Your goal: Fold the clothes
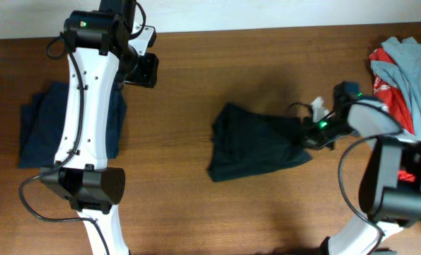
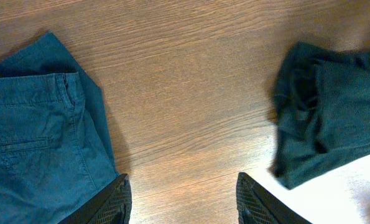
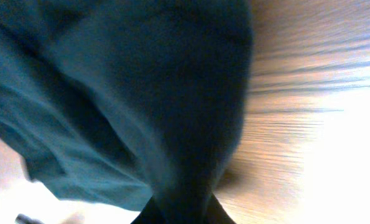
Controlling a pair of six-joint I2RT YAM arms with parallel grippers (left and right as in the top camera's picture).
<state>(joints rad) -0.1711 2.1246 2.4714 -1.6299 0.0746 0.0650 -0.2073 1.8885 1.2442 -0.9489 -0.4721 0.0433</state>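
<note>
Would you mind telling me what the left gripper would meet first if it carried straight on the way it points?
Probably the bare table: the left gripper points down at wood between the blue trousers and the dark garment, though depth is unclear.

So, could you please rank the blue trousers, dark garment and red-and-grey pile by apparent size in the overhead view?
Largest: blue trousers and dark garment, which look alike; the left arm covers part of the trousers.
Smallest: red-and-grey pile, cut by the frame edge.

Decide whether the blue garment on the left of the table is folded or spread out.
Folded: the blue garment lies as a compact rectangle with layered edges.
</note>
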